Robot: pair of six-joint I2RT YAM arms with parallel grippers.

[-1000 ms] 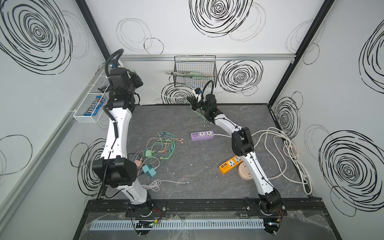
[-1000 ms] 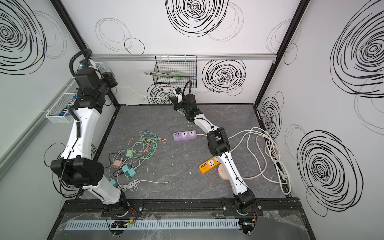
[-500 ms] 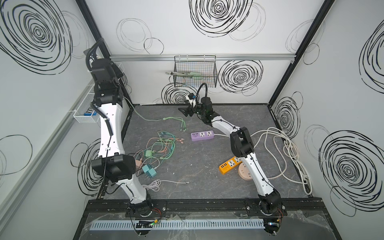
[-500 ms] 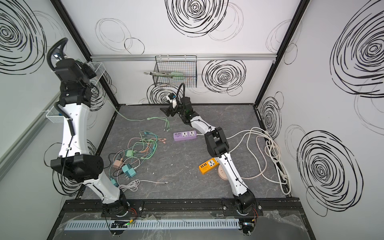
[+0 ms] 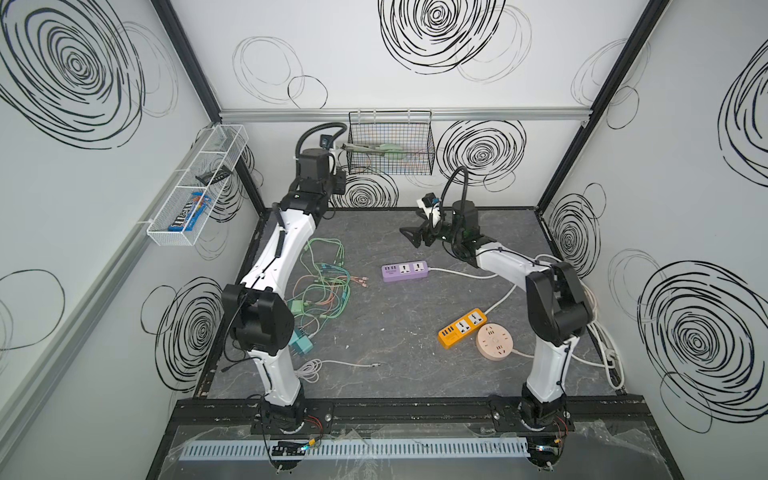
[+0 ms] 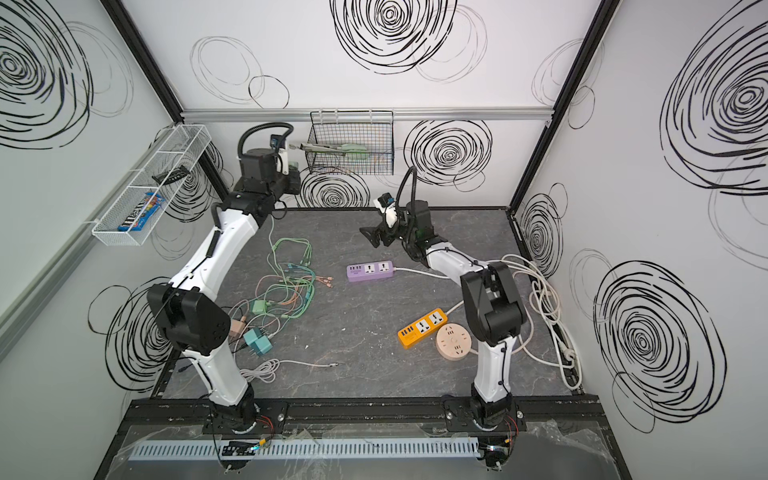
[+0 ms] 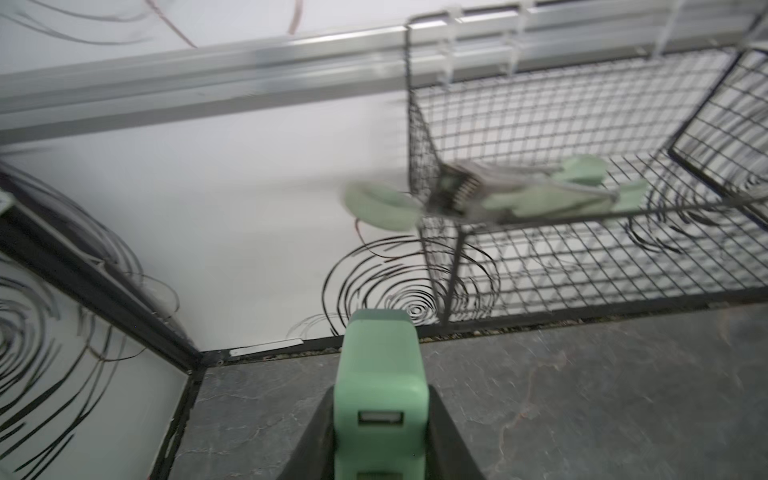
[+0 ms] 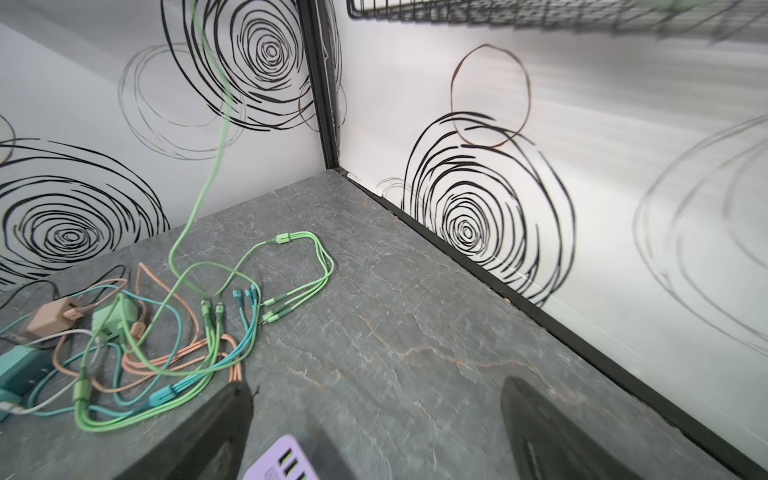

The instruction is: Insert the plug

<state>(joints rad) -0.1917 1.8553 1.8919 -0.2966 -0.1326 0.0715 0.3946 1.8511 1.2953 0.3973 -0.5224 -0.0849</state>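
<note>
My left gripper (image 7: 380, 399) is shut on a green plug (image 7: 380, 365), a USB charger block with its port facing the camera. In both top views that gripper (image 5: 336, 183) (image 6: 293, 180) is raised at the back wall, beside the wire basket. A green cable (image 8: 216, 137) hangs down from there to the table. My right gripper (image 8: 374, 399) (image 5: 409, 239) is open and empty. It hovers over the back middle of the table, just behind the purple power strip (image 5: 405, 271) (image 8: 286, 461).
A black wire basket (image 5: 390, 143) on the back wall holds a green thing. Tangled coloured cables (image 5: 322, 286) and teal adapters (image 5: 301, 343) lie left. An orange power strip (image 5: 462, 326), a round peach socket (image 5: 494, 341) and white cords (image 5: 598, 332) lie right.
My right gripper has opened and let go of the green cable, which dropped to the table. The left arm swung from the left wall towards the basket, still holding the plug.
</note>
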